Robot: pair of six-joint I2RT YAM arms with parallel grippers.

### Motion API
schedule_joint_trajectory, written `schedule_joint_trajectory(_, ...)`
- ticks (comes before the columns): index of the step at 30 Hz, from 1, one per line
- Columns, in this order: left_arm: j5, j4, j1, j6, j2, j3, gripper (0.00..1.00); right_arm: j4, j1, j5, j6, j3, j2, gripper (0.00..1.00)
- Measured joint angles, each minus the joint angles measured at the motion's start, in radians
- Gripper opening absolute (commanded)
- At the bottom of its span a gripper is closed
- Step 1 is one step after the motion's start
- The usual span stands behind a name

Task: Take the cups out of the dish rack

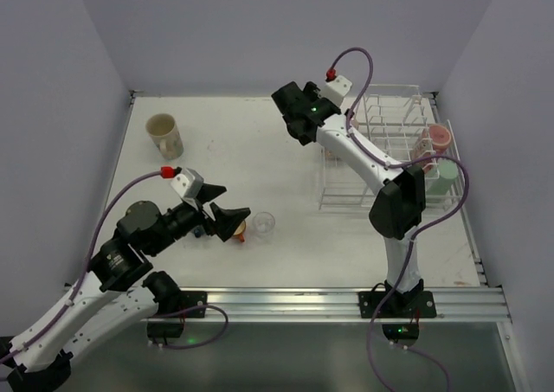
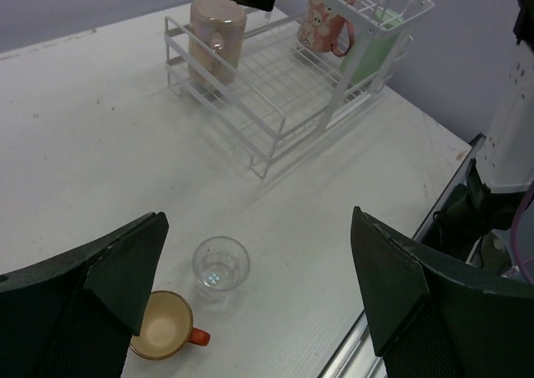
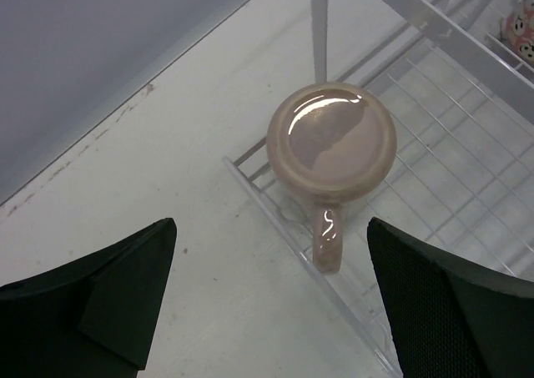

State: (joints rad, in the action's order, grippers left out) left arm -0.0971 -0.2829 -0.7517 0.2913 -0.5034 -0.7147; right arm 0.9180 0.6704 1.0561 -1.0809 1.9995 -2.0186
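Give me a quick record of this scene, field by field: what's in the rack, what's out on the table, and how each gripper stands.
Rack: white wire dish rack, right side of the table
In rack: upside-down beige mug, pink cup, green tumbler
On table: second beige mug, far left; clear glass and orange cup, side by side near the left arm
Left gripper: open, empty, above the glass and orange cup
Right gripper: open, empty, over the upside-down mug
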Motion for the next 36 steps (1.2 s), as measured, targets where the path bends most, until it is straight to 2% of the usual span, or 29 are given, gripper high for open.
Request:
schedule_joint_trajectory(5,0.129,-0.04,-0.086,-0.011,0.061,0.0,1.0,0.259,-0.038,-0.004,-0.264,0.155,-0.123,0.99)
schedule_joint_trajectory(8,0.182,-0.051,-0.114,-0.015,0.076,0.0,1.0,0.334,-0.05,-0.005,-0.383,0.185,-0.174,0.99)
schedule_joint_trajectory(16,0.237,-0.071,-0.172,-0.019,0.077,0.0,1.0,0.413,-0.08,-0.01,-0.475,0.154,-0.187,0.99)
schedule_joint_trajectory(21,0.251,-0.078,-0.185,-0.021,0.076,0.0,1.0,0.389,-0.111,-0.008,-0.386,0.142,-0.187,0.99)
schedule_joint_trajectory(32,0.255,-0.078,-0.192,-0.023,0.072,0.0,1.0,0.126,-0.142,-0.006,-0.027,0.083,-0.183,0.99)
schedule_joint_trajectory(36,0.255,-0.078,-0.193,-0.022,0.069,0.0,1.0,0.089,-0.142,0.003,0.072,0.077,-0.183,0.99)
